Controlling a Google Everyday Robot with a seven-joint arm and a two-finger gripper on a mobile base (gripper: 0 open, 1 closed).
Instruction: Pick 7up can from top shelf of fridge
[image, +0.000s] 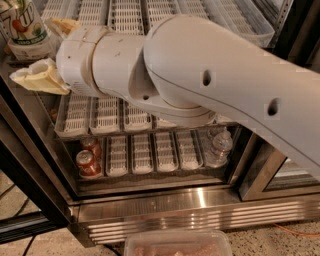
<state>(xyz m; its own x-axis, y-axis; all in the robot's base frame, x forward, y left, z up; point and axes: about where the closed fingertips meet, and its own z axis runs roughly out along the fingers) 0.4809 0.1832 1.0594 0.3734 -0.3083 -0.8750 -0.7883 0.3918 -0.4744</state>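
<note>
The 7up can (22, 25), white and green, stands at the far left of the top shelf (165, 12), partly cut off by the picture's edge. My gripper (35, 49) is at the upper left on the end of the large white arm and is open. One cream finger (37, 77) reaches just below and in front of the can. The other finger (65, 25) is at the can's right side. The can lies about between them; I cannot tell whether they touch it. The arm hides much of the middle shelf.
The fridge has a stainless ribbed base (200, 212) and a black door frame (25, 170) at the left. Two red-orange soda cans (87, 160) and a clear water bottle (220, 147) stand on the lower shelf. A pinkish bin (177, 243) sits at the bottom edge.
</note>
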